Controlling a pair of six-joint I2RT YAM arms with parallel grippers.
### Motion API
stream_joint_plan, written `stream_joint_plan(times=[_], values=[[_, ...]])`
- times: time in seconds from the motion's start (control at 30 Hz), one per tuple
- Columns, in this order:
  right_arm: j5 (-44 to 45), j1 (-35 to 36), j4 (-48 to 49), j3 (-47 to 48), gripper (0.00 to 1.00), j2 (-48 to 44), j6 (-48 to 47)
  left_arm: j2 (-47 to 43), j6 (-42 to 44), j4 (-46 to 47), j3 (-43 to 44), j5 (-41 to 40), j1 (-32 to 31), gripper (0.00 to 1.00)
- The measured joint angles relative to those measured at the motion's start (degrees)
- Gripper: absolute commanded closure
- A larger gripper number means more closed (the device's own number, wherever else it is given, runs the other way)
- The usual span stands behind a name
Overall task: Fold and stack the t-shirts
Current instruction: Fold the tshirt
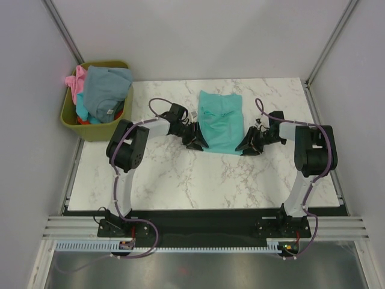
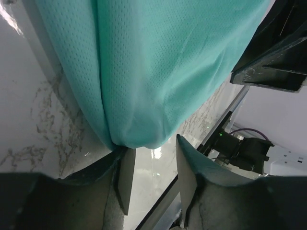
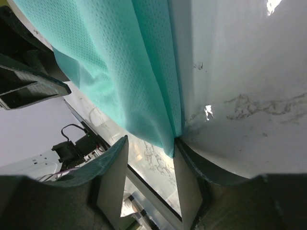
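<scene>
— So, which way does the teal t-shirt [image 1: 219,123] lie from the hands?
— Between them, flat on the counter [image 1: 180,174]. The left hand [image 1: 194,143] sits at one near corner of the hem and the right hand [image 1: 248,147] at the other, both equally close. Its long axis runs straight ahead of them, toward the far edge.
— Have they got hold of it?
— Not that I can see. Each hand is roughly half open. The hem's corner touches one fingertip [image 2: 127,172], and marble shows in the gap.
— Room to fold?
— I'd judge so: the slab is smooth, with open marble beyond the collar. The other tees sit in the bin [image 1: 96,131], well off beyond the left hand.
</scene>
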Motion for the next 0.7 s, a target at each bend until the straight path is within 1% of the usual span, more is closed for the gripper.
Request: stream_joint_plan(times=[0.07,0.1,0.2,0.23,0.3,0.5,0.7], values=[[0.42,0.00,0.15,-0.09,0.59,0.02,-0.17,0.15,-1.81,0.92,0.00,-0.07,-0.11,0.60],[0.74,0.02,0.17,-0.15,0.67,0.04,-0.42,0.15,-2.47,1.27,0.00,-0.07,-0.11,0.64],[1.64,0.02,0.33,-0.22,0.79,0.07,-0.96,0.15,-3.56,2.14,-0.04,-0.07,-0.15,0.64],[1.90,0.02,0.37,-0.22,0.88,0.09,-1.16,0.15,-3.85,2.36,-0.13,-0.04,-0.15,0.64],[2.27,0.02,0.66,-0.22,1.00,0.07,-1.86,0.15,-4.28,2.64,-0.57,-0.07,-0.17,0.64],[3.13,0.02,0.00,1.70,1.00,-1.42,-2.58,-2.45,-4.81,2.84,-2.08,-0.11,-0.17,0.64],[2.73,0.02,0.07,4.22,1.00,-9.14,-2.45,-11.87,-4.85,3.17,-2.10,-0.09,-0.22,0.64]])
